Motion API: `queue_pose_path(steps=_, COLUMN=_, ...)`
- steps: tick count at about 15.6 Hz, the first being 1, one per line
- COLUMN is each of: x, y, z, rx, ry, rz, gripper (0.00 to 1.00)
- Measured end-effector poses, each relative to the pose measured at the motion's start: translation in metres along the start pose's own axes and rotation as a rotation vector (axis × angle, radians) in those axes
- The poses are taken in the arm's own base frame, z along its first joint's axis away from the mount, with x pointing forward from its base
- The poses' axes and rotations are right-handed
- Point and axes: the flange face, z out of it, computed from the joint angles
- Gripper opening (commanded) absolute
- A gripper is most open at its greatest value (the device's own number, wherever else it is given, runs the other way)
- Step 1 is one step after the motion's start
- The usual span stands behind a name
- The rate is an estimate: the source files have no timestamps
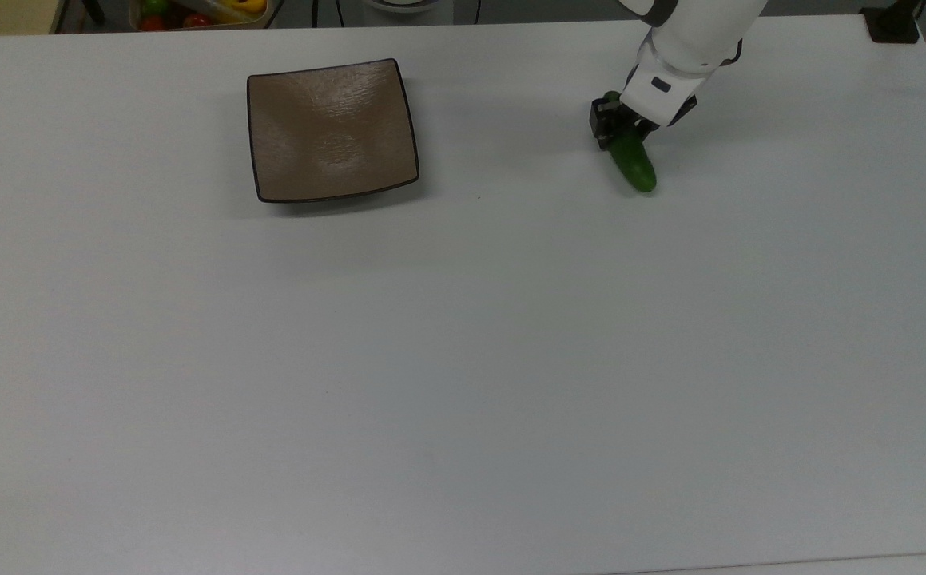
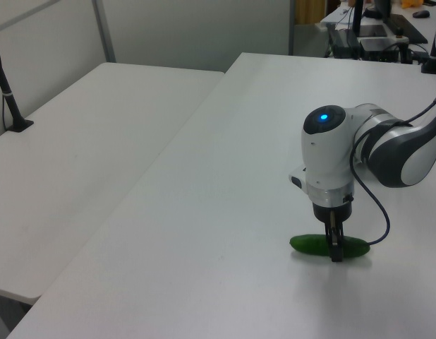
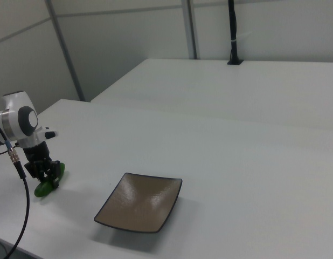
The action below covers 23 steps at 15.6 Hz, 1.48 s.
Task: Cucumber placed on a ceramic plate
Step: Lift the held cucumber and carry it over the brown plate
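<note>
Claw (image 1: 621,130) is closing — seemingly — around the cucumber (image 1: 634,162) on the worktop (image 1: 463,359), to grip it for carrying to the ceramic plate (image 1: 331,130).

The white arm's black two-finger gripper (image 1: 621,128) covers the middle of the small dark green cucumber (image 1: 635,164) between its fingers, so how tightly they bear on it cannot be told. In the left view the arm (image 2: 408,145) runs off the right edge. Far from the fingers, a tray of coloured produce (image 1: 199,11) is cut by the top view's upper edge.
</note>
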Motion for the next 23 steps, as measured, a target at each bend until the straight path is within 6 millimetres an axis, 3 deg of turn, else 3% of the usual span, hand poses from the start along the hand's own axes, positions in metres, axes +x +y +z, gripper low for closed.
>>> queue_pose_path(steps=5, x=0.002, y=0.003, z=-0.002, rx=0.001, ry=0.003, rz=0.006, gripper=0.05)
queue_pose_path(steps=9, x=0.004, y=0.013, z=-0.022, rx=0.005, ry=0.038, rz=0.024, gripper=0.05)
queue_pose_path(steps=13, x=-0.002, y=0.029, z=-0.069, rx=0.002, ry=0.096, rz=0.058, gripper=0.06)
queue_pose_path(steps=19, x=-0.027, y=0.063, z=-0.151, rx=0.052, ry=0.137, rz=0.119, gripper=0.06)
queue_pose_path(steps=23, x=-0.045, y=0.115, z=-0.199, rx=0.054, ry=0.117, rz=0.113, gripper=0.06)
